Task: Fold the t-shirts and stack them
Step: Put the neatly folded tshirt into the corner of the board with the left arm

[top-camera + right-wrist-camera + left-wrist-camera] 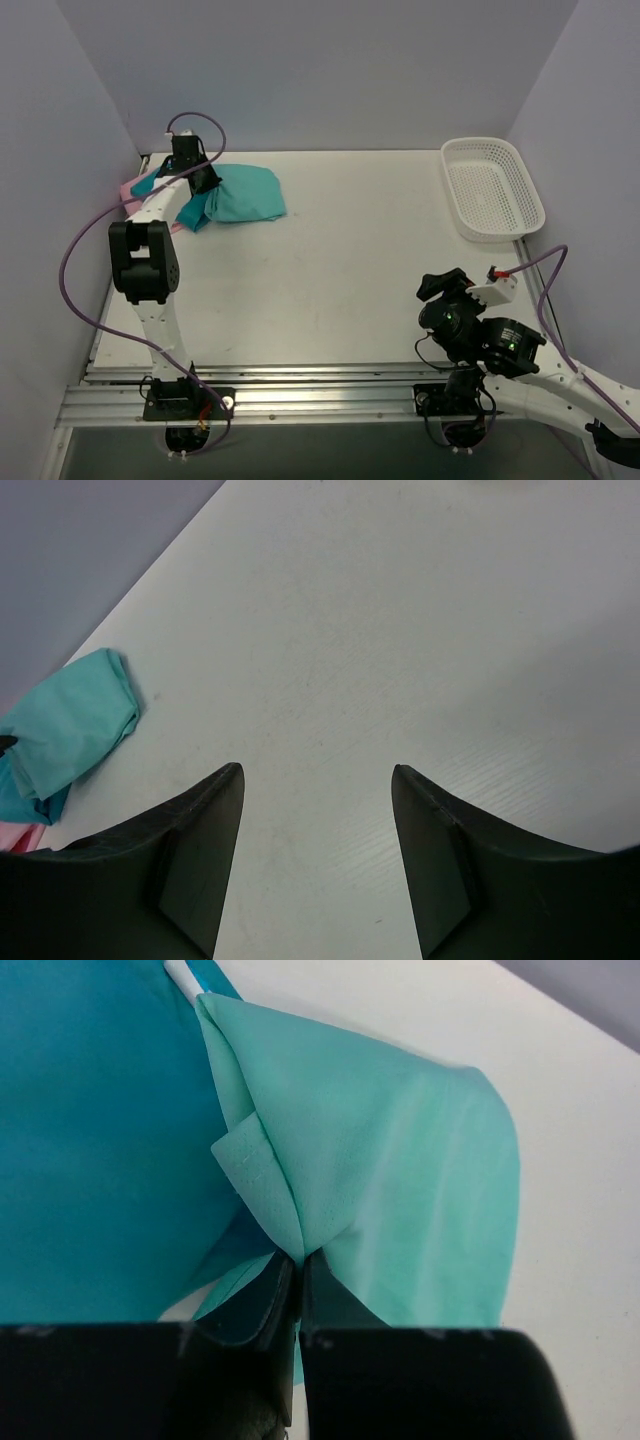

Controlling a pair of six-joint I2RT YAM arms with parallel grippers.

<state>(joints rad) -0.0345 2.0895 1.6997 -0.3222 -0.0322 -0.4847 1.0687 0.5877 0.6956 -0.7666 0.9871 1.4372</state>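
Observation:
The light sea-green t-shirt [247, 195] lies folded at the far left of the table. It also shows in the left wrist view [400, 1160] and the right wrist view [70, 720]. My left gripper [203, 181] [298, 1257] is shut on a bunched fold at its left edge. The darker teal-blue t-shirt [194, 213] [90, 1140] lies under and left of it, with a bit of white label [180, 972] at the top. The pink t-shirt [133, 188] [18, 836] peeks out at the far left, mostly hidden. My right gripper [441, 284] [315, 770] is open and empty above bare table.
A white plastic mesh basket [492, 187] stands at the back right, with nothing in it. Walls close in the table on the left, back and right. The left arm's links [145, 260] rise along the left side.

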